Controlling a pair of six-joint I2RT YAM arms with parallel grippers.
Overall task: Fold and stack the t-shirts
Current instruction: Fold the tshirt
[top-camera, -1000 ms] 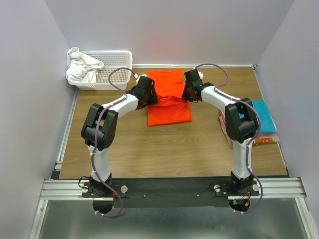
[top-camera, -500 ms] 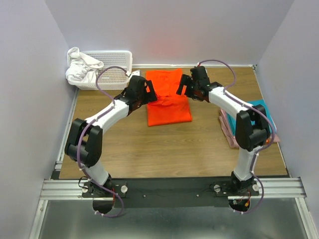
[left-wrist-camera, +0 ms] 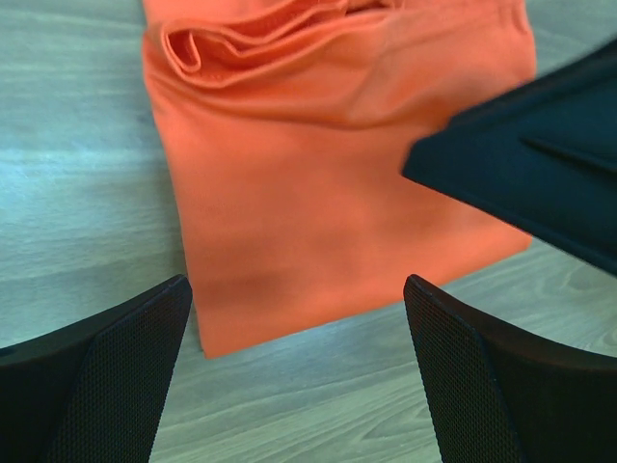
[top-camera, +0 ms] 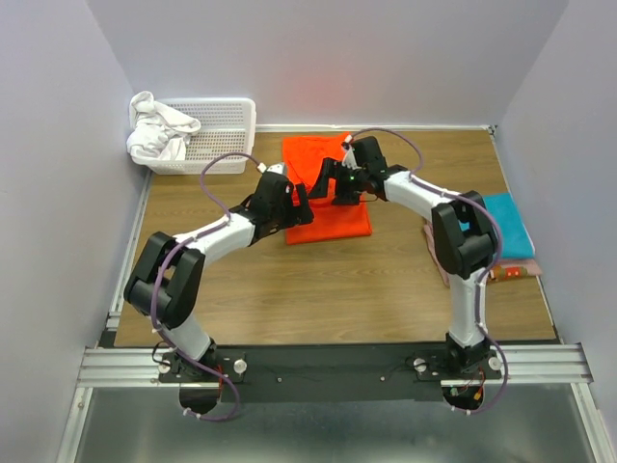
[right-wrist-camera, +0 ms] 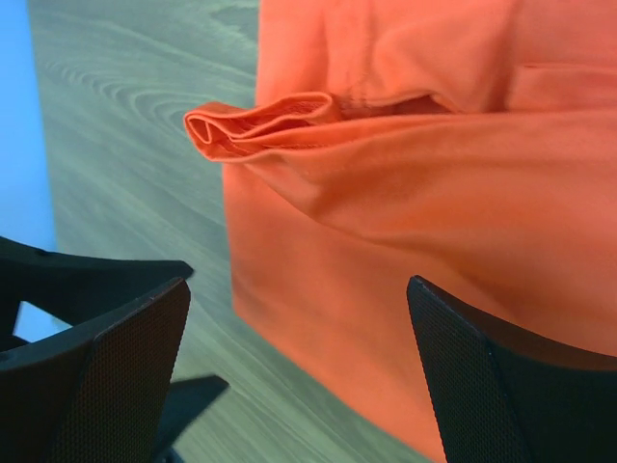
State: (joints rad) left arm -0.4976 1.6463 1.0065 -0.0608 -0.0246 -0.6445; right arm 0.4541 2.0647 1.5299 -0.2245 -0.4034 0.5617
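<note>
**Surroundings**
- Table (top-camera: 318, 289): wood-grain top, pale walls on three sides.
- Rail (top-camera: 328, 359): grooved metal, along the near edge.
- Basket (top-camera: 228, 123): white perforated plastic, rectangular, far left corner. A crumpled white cloth (top-camera: 154, 133) hangs over its left end.
- Stack at the right edge: teal shirt (top-camera: 511, 227) on top as a flat rectangle. A pink shirt (top-camera: 436, 253) shows below it, and a patterned shirt (top-camera: 512, 272) peeks out at the near corner. The right arm's elbow hides part of the stack from above.

**Task item**
- Orange shirt (top-camera: 333, 220): plain soft cloth, matte, folded to a rough rectangle. It lies flat on the far middle of the table, well apart from the basket and the stack. A rolled ridge of bunched cloth crosses its middle, and the near half is smooth with a straight hem.

**Grippers**
- Left gripper (left-wrist-camera: 294, 285): black, textured pads, jaws spread wide and empty. It sits over the shirt's near left corner.
- Right gripper (right-wrist-camera: 298, 284): the same make, jaws spread wide and empty. It sits over the shirt just short of the ridge. In the left wrist view its black body blocks the shirt's right side.
</note>
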